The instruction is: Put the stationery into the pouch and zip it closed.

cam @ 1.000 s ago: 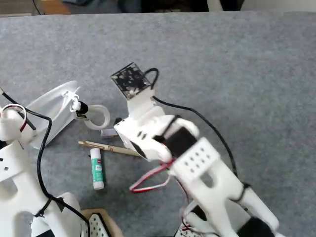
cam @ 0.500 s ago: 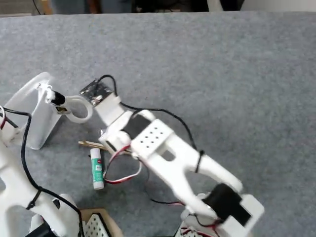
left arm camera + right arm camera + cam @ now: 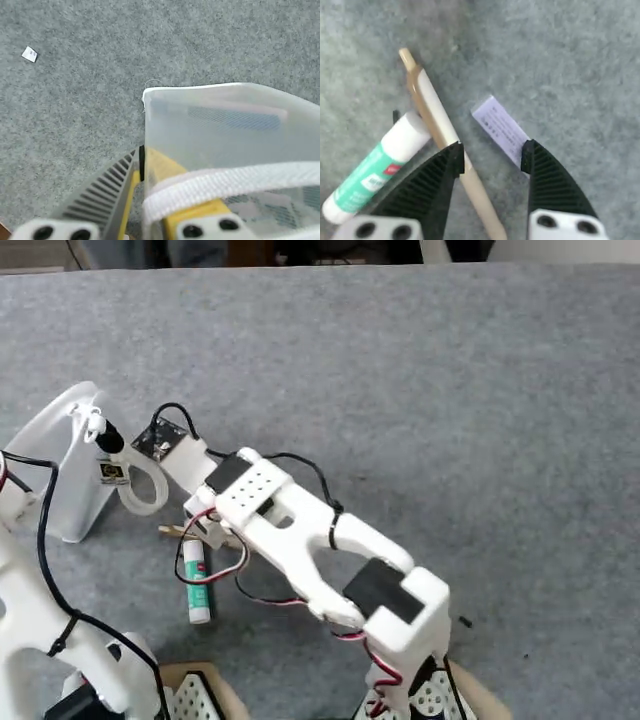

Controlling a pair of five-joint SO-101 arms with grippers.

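Since the right gripper [image 3: 492,155] is hanging jaws-apart in the right wrist view, pen [image 3: 437,135] hugging one finger, purple slip [image 3: 502,131] by the other, glue stick [image 3: 375,170] just outside, I'd be centring on the pen alone before closing. Slip and glue-stick print: unreadable. Left wrist view: left gripper [image 3: 141,165] is clamping the pouch [image 3: 215,130] rim. High view: pouch is sitting at the left.

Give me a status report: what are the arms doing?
Left tool shut on rim of translucent white pouch. Right tool open over beige plastic pen. White-and-green glue stick against pen, small lilac block beside: may crowd the grab.
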